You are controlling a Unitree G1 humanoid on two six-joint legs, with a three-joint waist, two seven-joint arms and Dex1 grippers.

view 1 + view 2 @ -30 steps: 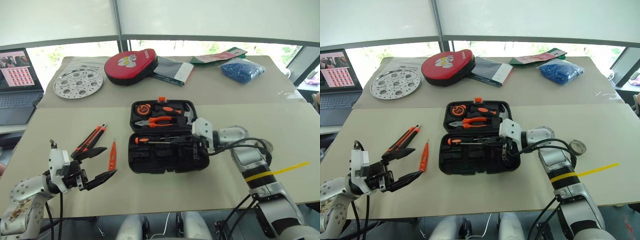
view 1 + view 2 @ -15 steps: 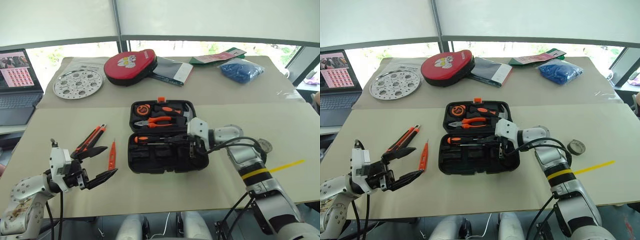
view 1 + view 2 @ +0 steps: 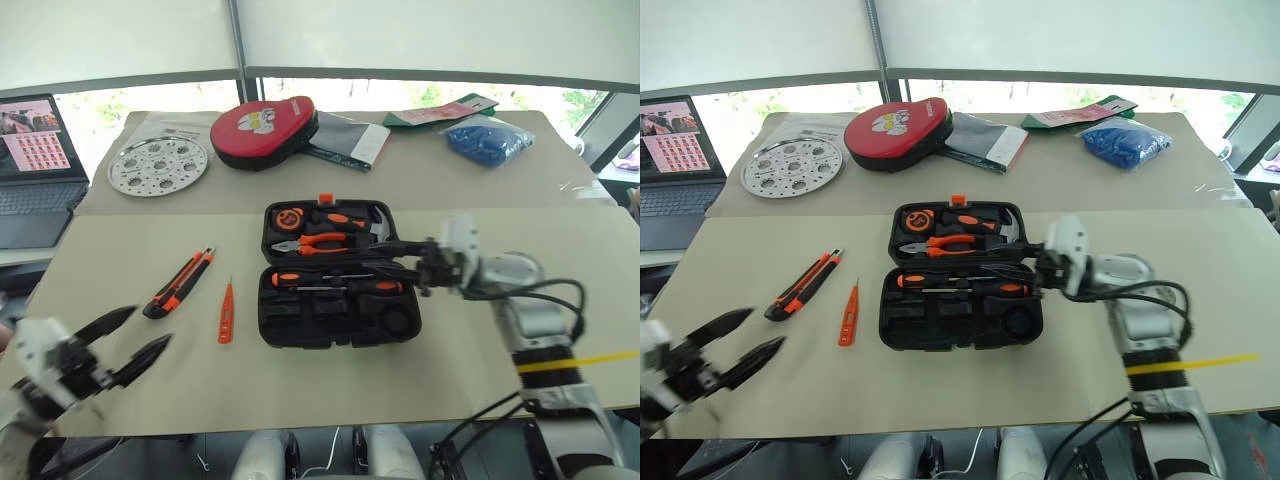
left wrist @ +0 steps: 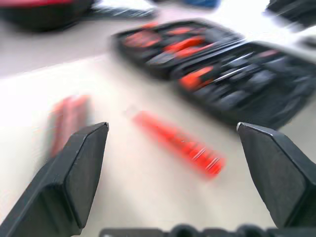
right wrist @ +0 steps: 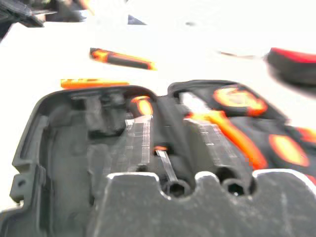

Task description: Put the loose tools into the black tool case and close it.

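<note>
The black tool case (image 3: 275,330) lies open in the middle of the table. Two black-and-orange screwdrivers (image 3: 335,282) rest side by side in its near half. My right gripper (image 3: 373,255) hovers over the case's right side, pointing left, open with nothing between its fingers. On the table left of the case are the orange-black utility knife (image 3: 180,282) and the slim orange tester pen (image 3: 226,312). Near the table's front left corner my left gripper (image 3: 148,328) stands wide open and empty, well short of both tools.
Pliers, a hammer and a round tape measure fill the case's far half (image 3: 325,228). At the back are a red oval case (image 3: 262,132), a perforated metal disc (image 3: 158,165), a laptop (image 3: 35,150) and a blue bag (image 3: 487,140). A yellow strip (image 3: 580,360) sticks out from the band on my right arm.
My right gripper has opened and drawn back to the right and up, leaving a second screwdriver in the case. My left arm has swung left, toward the table's front corner.
</note>
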